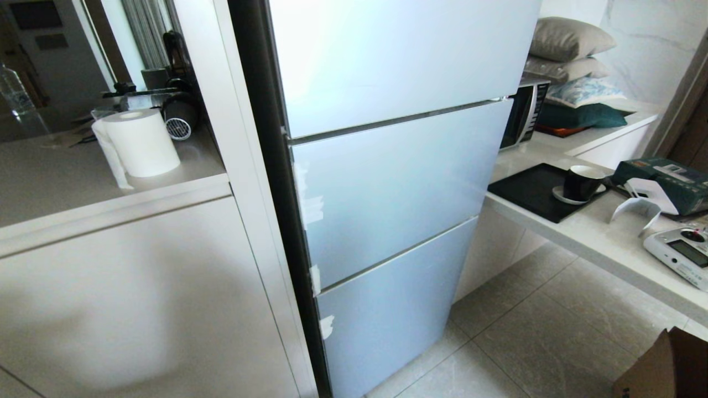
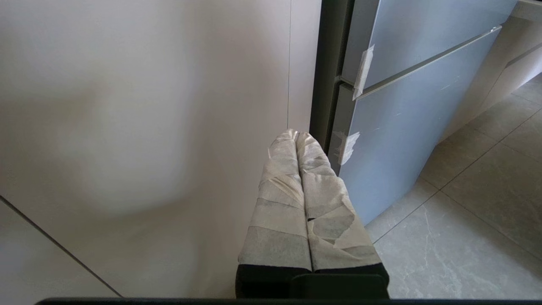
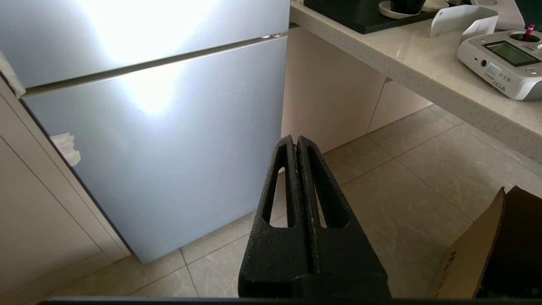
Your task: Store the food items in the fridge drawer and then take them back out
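Observation:
A pale blue fridge (image 1: 398,182) with three closed doors stands in front of me, with white tape scraps along its left edge. The fridge drawer and the food items are hidden. Neither arm shows in the head view. My left gripper (image 2: 295,134), its fingers wrapped in white tape, is shut and empty, low before the white cabinet beside the fridge's bottom door (image 2: 398,140). My right gripper (image 3: 295,140), plain black, is shut and empty, low before the bottom door (image 3: 161,161) and the tiled floor.
A counter (image 1: 597,232) on the right holds a black tray with a cup (image 1: 581,183), a green box and a white remote controller (image 1: 681,250). A microwave (image 1: 522,113) and pillows stand behind. A cardboard box (image 1: 664,367) sits on the floor. The left counter carries a paper roll (image 1: 141,141).

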